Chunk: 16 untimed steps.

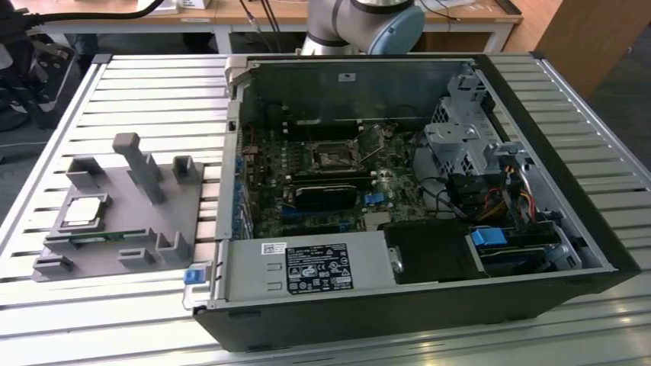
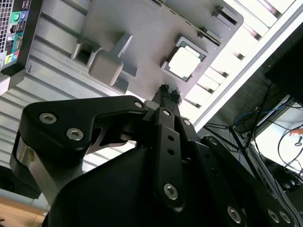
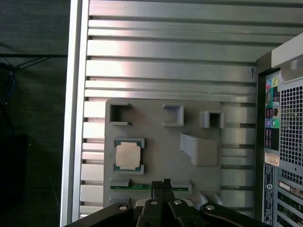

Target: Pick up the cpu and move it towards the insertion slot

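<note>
**Chip in its cradle, fingers closed and empty**

There's the small square silvery cpu [image 3: 128, 155], flat in its pocket on the grey plastic fixture [image 3: 156, 142], well apart from the black metal-framed insertion slot [image 1: 333, 157] inside the open computer case [image 1: 428, 316]. The black gripper [image 3: 161, 183] hangs over the fixture's edge by the green memory stick [image 3: 142, 187], fingers pressed together, holding nothing. The chip lies off to its side, away from the case. The wrist looks aimed down.

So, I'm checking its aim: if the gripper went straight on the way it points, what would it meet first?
Probably the grey holder, about where the green memory stick lies, beside the cpu rather than on it. The gripper hangs clear of it; depth is unclear.
</note>
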Tool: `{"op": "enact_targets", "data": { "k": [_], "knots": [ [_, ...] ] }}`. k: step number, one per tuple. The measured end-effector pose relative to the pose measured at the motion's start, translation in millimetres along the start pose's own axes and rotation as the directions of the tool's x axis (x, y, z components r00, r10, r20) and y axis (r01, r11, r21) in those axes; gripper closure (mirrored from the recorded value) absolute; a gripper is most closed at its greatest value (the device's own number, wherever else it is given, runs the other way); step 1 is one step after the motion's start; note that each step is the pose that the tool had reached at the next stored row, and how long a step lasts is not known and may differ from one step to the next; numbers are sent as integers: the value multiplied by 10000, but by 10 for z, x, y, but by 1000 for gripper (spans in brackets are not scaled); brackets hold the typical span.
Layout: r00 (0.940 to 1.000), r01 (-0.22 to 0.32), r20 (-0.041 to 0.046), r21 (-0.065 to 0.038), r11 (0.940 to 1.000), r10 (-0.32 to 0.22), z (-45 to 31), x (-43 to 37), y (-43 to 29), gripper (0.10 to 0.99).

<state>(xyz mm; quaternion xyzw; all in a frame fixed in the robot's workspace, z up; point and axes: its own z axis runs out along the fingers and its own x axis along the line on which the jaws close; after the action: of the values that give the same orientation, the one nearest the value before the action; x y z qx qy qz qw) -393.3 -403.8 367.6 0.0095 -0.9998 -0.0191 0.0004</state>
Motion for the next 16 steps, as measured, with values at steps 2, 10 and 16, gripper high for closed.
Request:
{"op": "enact_targets", "data": {
  "k": [2, 10, 16],
  "knots": [
    [10000, 0, 0, 0, 10000, 0, 0, 6, 0, 980],
    [10000, 0, 1, 0, 10000, 0, 3, 31, 0, 980],
    [10000, 1, 1, 0, 10000, -1, 5, 53, 1, 980]
  ]
}}
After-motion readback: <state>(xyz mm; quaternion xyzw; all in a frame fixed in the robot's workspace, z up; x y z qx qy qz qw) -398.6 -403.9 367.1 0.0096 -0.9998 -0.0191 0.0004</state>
